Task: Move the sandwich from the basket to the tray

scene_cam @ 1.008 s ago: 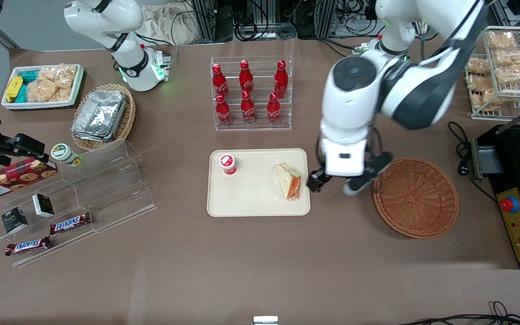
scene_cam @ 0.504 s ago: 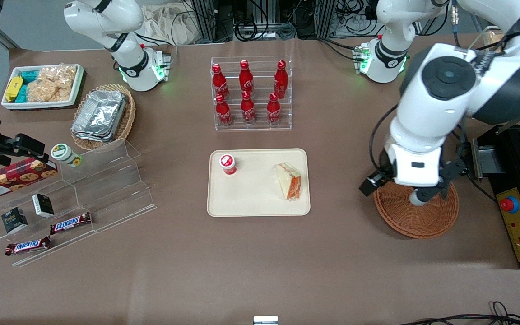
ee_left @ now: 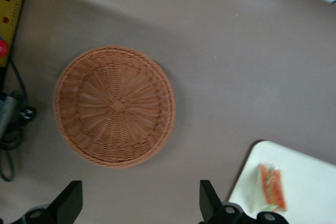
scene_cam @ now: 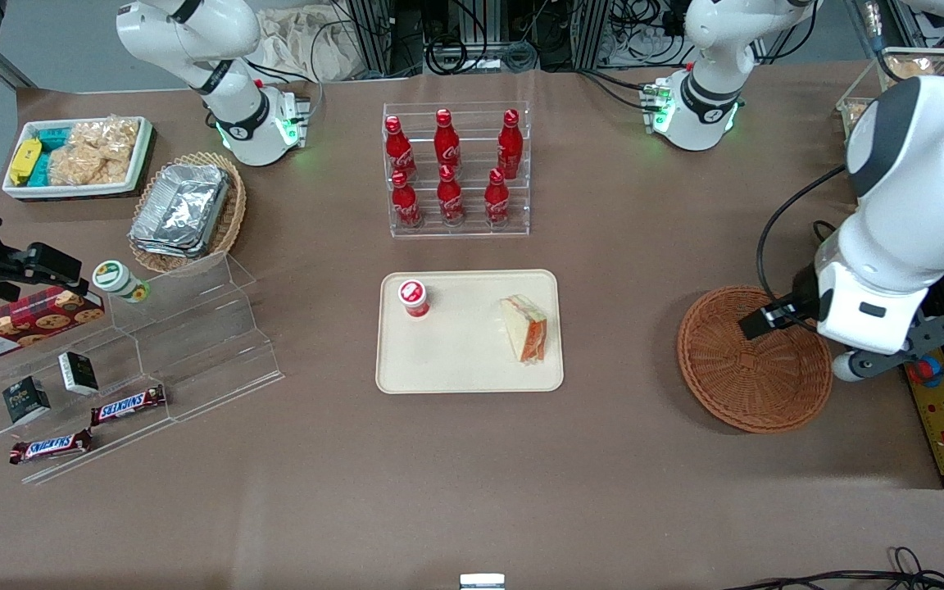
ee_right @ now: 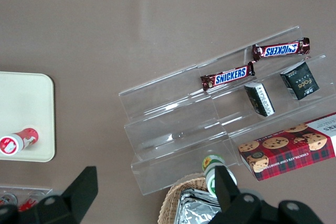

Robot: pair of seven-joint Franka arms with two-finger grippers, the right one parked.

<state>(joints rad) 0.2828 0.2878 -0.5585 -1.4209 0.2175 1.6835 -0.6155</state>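
Observation:
The sandwich (scene_cam: 525,329) lies on the cream tray (scene_cam: 472,360), at the tray's end nearest the basket. It also shows in the left wrist view (ee_left: 272,186) on the tray (ee_left: 304,171). The reddish-brown wicker basket (scene_cam: 755,358) holds nothing; it also shows in the left wrist view (ee_left: 114,106). My left gripper (scene_cam: 890,352) hangs well above the table at the basket's rim toward the working arm's end. It is open and empty (ee_left: 139,205), with both black fingers wide apart.
A small red-capped cup (scene_cam: 414,297) stands on the tray. A clear rack of red bottles (scene_cam: 456,168) stands farther from the camera than the tray. A black and yellow control box (scene_cam: 943,401) sits beside the basket. A clear stepped shelf with snacks (scene_cam: 136,360) is toward the parked arm's end.
My left gripper has swung away from the tray, passed over the basket and now hangs at its rim toward the working arm's end. The sandwich has stayed on the tray.

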